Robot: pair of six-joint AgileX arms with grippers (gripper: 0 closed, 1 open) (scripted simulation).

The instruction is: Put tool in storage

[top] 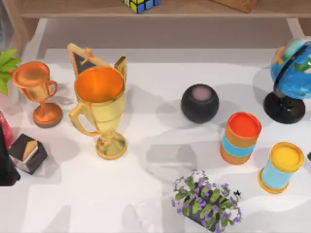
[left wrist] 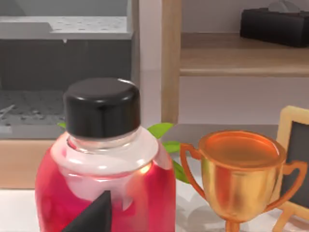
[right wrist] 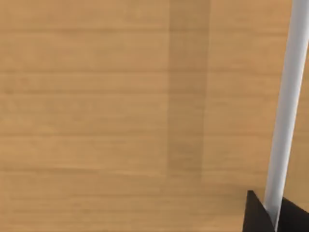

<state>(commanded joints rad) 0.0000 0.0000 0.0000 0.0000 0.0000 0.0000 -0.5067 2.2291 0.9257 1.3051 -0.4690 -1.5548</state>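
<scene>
Right wrist view: white rod (right wrist: pixel 287 106), possibly the tool, sits right at the right gripper (right wrist: pixel 275 212) jaws; held or not, can't tell. Looks thin, stiff, light, slick: clamp mid-shaft. Left gripper (left wrist: pixel 91 215) parked, bottle (left wrist: pixel 104 183) just ahead of its jaws, opening unclear.

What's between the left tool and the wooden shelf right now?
A red bottle with a black cap stands directly in front of the left tool. Beyond it are green leaves and the copper trophy, then the shelf's wooden upright. The right tool faces a wooden panel.
</scene>
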